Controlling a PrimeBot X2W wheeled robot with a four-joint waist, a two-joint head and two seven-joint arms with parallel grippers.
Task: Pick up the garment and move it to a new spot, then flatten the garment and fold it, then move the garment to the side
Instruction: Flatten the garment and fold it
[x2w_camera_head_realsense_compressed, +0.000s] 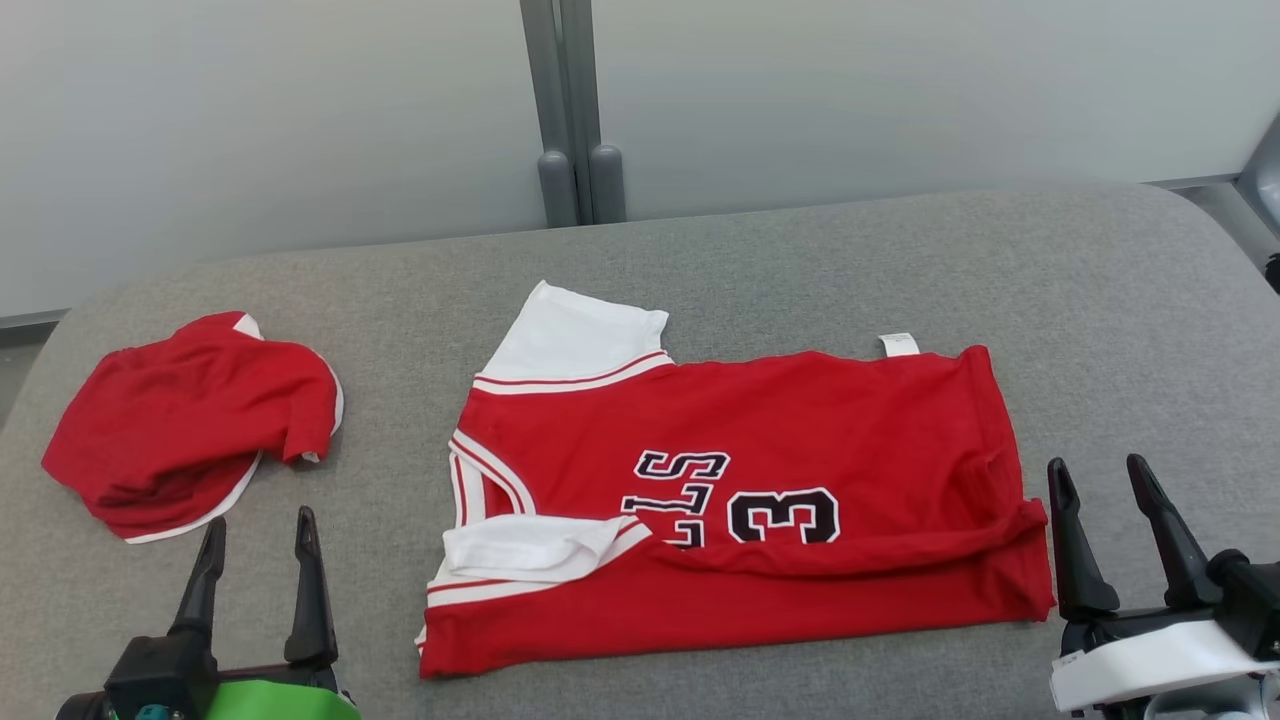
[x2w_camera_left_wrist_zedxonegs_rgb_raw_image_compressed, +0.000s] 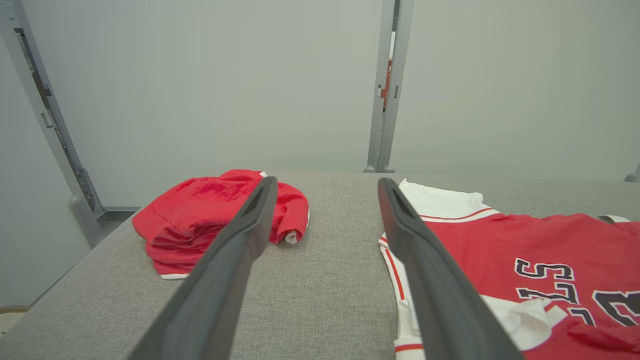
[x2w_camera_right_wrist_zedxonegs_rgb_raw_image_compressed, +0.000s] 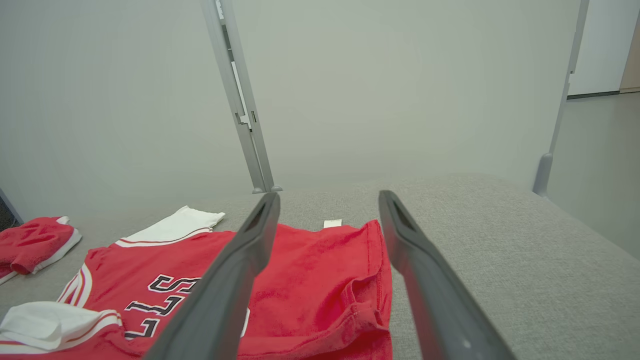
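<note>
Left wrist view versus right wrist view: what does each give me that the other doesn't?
Left wrist view: the open left claw, the whole crumpled red pile and the table at its left edge. Right wrist view: the open right claw, the jersey at its rumpled hem and bare table beyond it. Both: the jersey's white sleeves and lettering on the grey table; the red pile is cropped at the right wrist view's left edge.

Long dark fingers (x2w_camera_head_realsense_compressed: 310, 600), tapered, slotted near the tips. Behind the left gripper (x2w_camera_head_realsense_compressed: 260, 520), black block (x2w_camera_head_realsense_compressed: 165, 665) and bright green shell (x2w_camera_head_realsense_compressed: 270, 700), perhaps a teal fitting (x2w_camera_head_realsense_compressed: 155, 712) at the edge. Behind the right gripper (x2w_camera_head_realsense_compressed: 1098, 463), white shell (x2w_camera_head_realsense_compressed: 1150, 665).
</note>
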